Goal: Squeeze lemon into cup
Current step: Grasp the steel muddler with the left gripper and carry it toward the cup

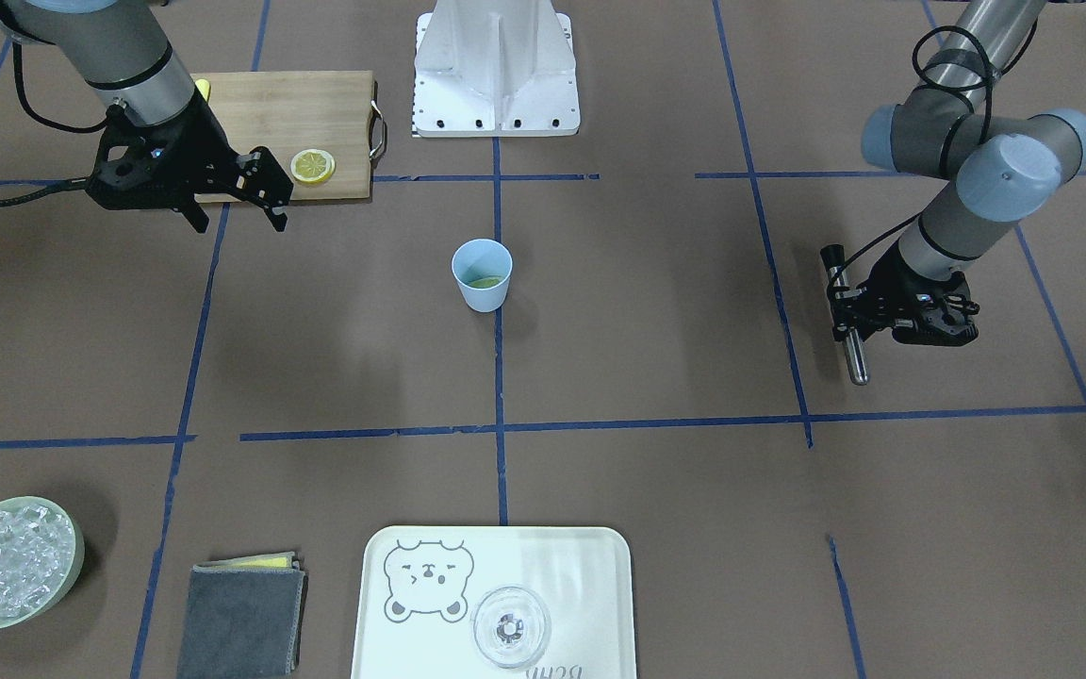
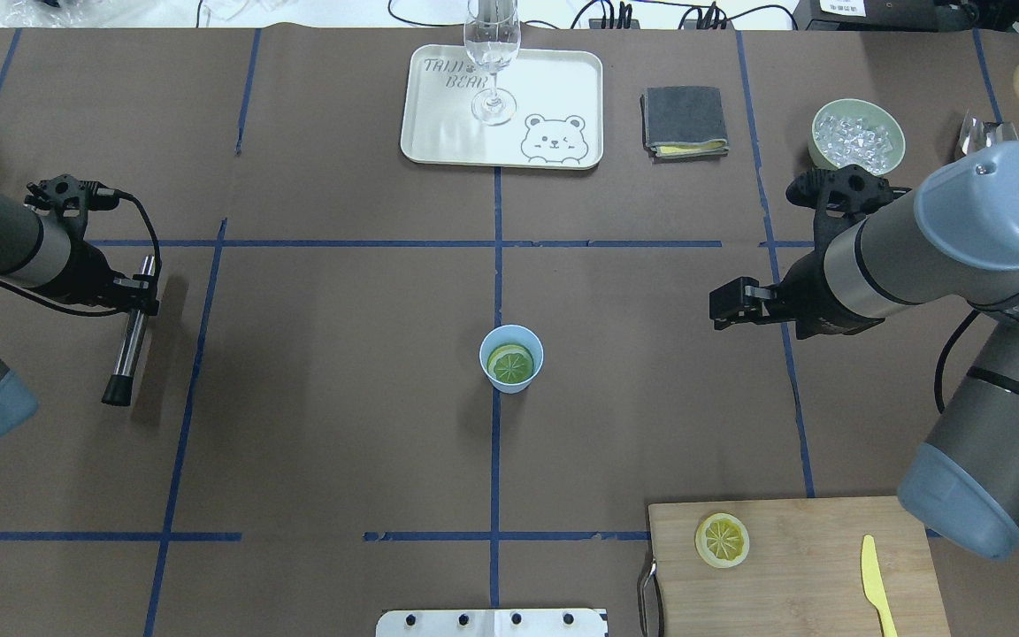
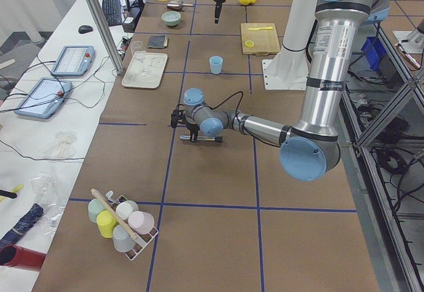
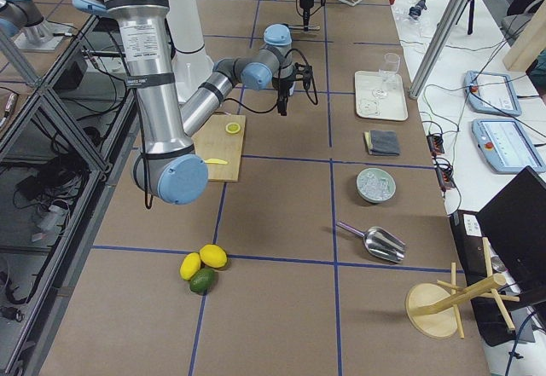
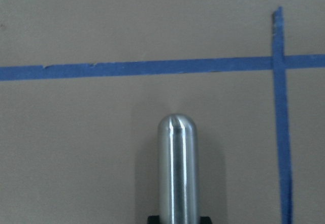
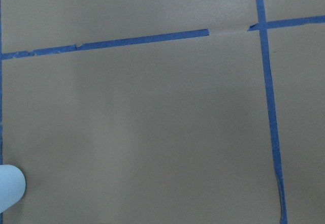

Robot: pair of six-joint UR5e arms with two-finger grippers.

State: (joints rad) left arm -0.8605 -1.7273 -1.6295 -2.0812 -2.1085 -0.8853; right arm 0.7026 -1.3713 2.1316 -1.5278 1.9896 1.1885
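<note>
The light-blue cup (image 2: 510, 358) stands upright at the table's middle, also in the front view (image 1: 482, 274). One lime slice (image 2: 510, 364) lies inside it. A lemon slice (image 2: 722, 540) lies on the wooden cutting board (image 2: 801, 557). My right gripper (image 1: 237, 219) is open and empty, above the table beside the board, well to the cup's right in the overhead view (image 2: 731, 305). My left gripper (image 2: 142, 296) is shut on a steel rod (image 2: 131, 332), far left of the cup. The rod's rounded end shows in the left wrist view (image 5: 176, 168).
A yellow plastic knife (image 2: 872, 579) lies on the board. At the far side are a white bear tray (image 2: 439, 133) with a clear glass (image 2: 493, 53), a folded grey cloth (image 2: 684, 119) and a pale-green bowl of ice (image 2: 858, 103). The robot's white base (image 1: 496, 71) is near.
</note>
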